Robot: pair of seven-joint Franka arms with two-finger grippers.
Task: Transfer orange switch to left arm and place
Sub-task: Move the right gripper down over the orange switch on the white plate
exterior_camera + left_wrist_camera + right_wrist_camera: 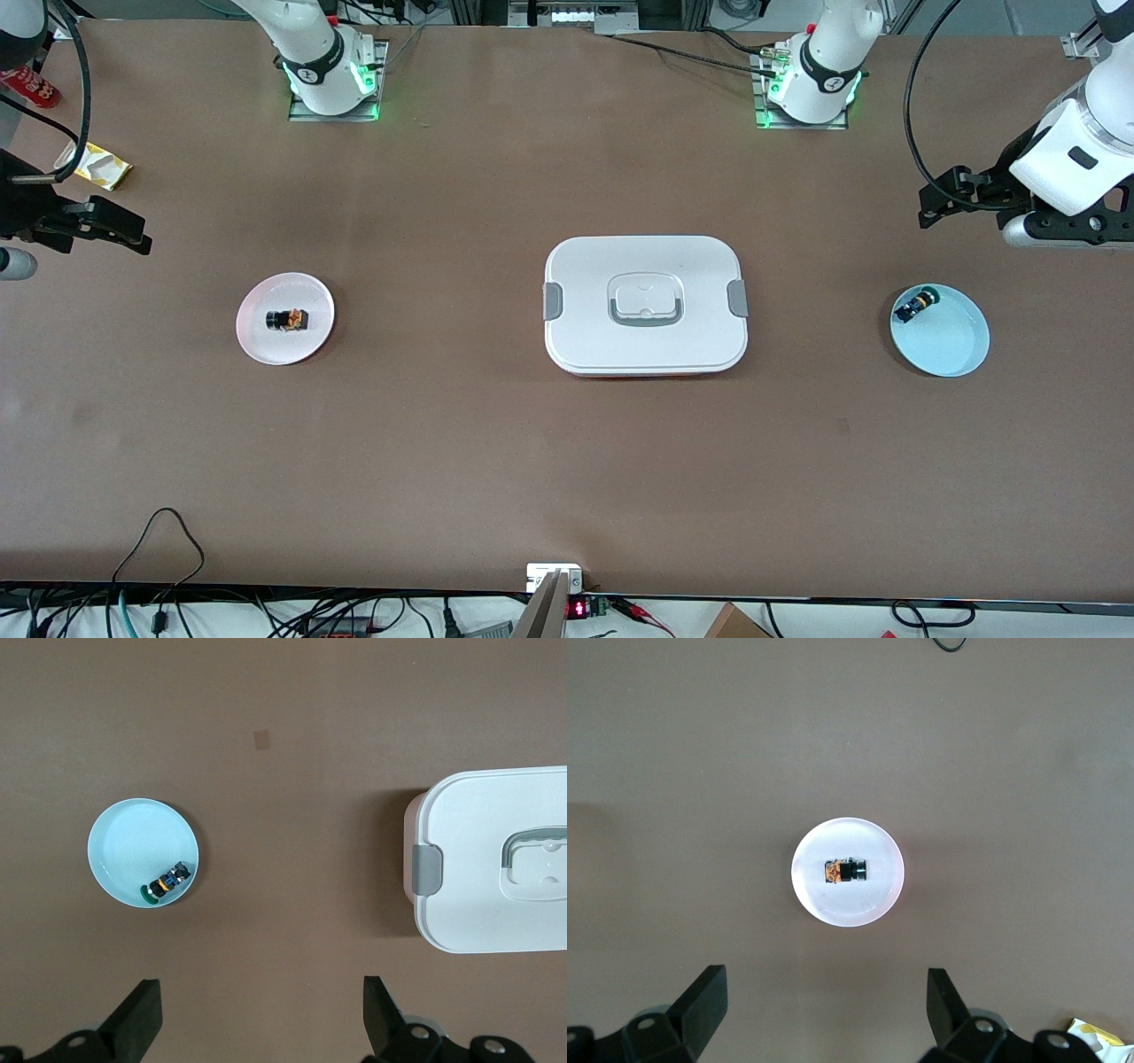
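The orange switch (pixel 289 318) lies on its side on a small pale pink plate (pixel 257 341) toward the right arm's end of the table. It also shows in the right wrist view (pixel 845 872) on that plate (pixel 848 908). The white box (pixel 585 341) sits shut at the table's middle, and one end of it shows in the left wrist view (pixel 478 842). My right gripper (pixel 124 232) is open and empty, up in the air (pixel 827 988) over bare table beside the pink plate. My left gripper (pixel 932 206) is open and empty (pixel 261 992), high beside the blue plate.
A light blue plate (pixel 952 346) toward the left arm's end holds a small black switch with a green cap (pixel 912 307); both show in the left wrist view, the plate (pixel 128 837) and the switch (pixel 166 884). A yellow wrapper (pixel 102 168) lies near the right gripper. Cables run along the table edge nearest the camera.
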